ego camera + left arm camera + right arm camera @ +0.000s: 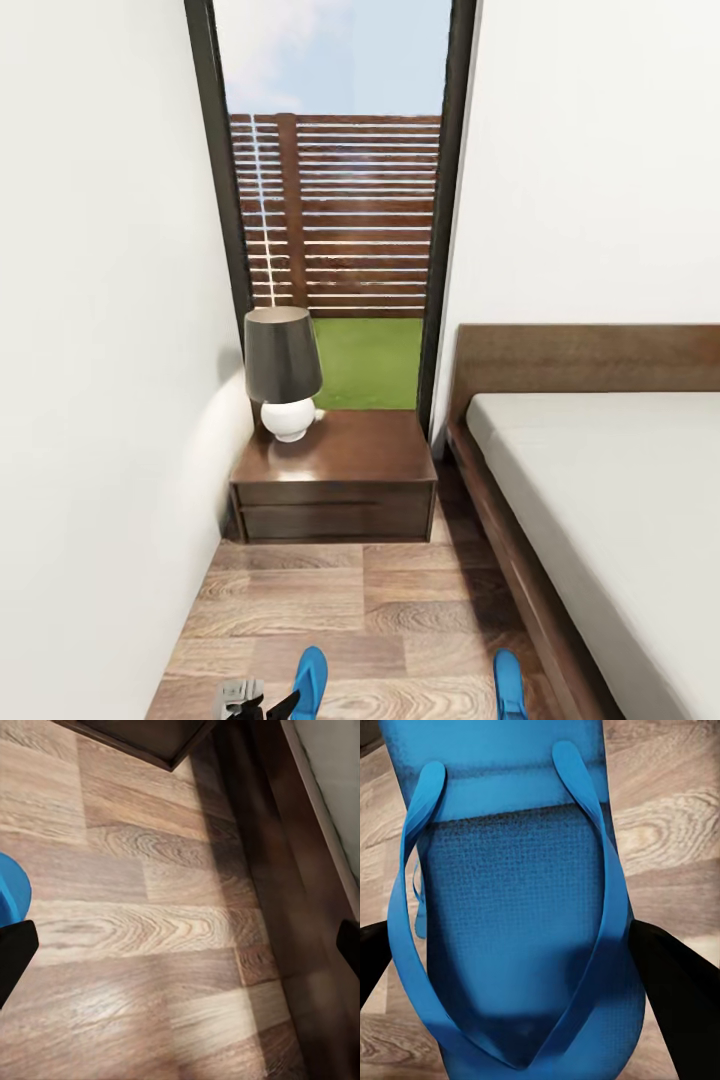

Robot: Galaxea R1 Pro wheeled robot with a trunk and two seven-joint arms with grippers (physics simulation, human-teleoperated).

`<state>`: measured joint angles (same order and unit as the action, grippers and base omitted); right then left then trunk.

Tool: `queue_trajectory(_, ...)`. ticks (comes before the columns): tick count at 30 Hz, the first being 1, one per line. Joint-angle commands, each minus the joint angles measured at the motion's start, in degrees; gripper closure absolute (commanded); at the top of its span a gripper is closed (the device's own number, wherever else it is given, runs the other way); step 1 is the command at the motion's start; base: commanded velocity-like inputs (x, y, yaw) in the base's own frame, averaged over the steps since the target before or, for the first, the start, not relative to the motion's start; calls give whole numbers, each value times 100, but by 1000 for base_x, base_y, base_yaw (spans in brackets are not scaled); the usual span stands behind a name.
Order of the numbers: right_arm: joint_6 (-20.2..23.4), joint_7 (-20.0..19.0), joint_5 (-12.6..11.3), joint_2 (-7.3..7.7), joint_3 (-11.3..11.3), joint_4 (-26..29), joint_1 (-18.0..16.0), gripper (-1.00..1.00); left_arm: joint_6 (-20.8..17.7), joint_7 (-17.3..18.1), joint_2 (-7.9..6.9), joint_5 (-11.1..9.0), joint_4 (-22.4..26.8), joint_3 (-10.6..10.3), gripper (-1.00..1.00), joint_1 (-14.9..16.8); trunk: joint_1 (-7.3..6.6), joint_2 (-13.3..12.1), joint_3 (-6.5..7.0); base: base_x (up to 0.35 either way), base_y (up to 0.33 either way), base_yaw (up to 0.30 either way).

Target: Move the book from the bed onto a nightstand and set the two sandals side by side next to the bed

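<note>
At the far left, a dark-shaded lamp (283, 371) stood on the nightstand (340, 480), below a tall window (335, 200) showing a slatted fence. Near the bottom edge of the head view, the left gripper (250, 703) sat just left of one blue sandal (309, 680) on the plank floor (350, 610). In the left wrist view its black fingertips (15, 952) stood wide apart over bare boards, a blue edge beside one of them. The second sandal (509, 684) was held up in the right gripper, further right, well apart from the first, near the bed (600, 480). In the right wrist view the right gripper's dark fingers (667, 982) flanked this sandal (517, 915).
</note>
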<state>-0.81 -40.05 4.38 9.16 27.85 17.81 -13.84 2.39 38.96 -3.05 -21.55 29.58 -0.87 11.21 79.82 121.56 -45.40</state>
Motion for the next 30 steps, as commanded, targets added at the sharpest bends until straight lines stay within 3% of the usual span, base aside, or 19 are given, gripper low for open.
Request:
queue_trajectory(1, -8, -31, 46, -2, 45, 0, -5, 100, 25, 14, -2, -16, -6, -9, -100, 4, -1, 2, -5, 90, -66, 0)
queue_trajectory(8, -7, -33, 46, -2, 45, -1, -5, 100, 25, 15, -2, -11, -5, -9, -100, 4, -1, 2, -5, 145, -129, 0)
queue_trajectory(30, -7, -32, 46, -2, 45, 0, -5, 100, 25, 15, -2, -14, -5, -9, -100, 4, -1, 2, -5, 88, -14, 0)
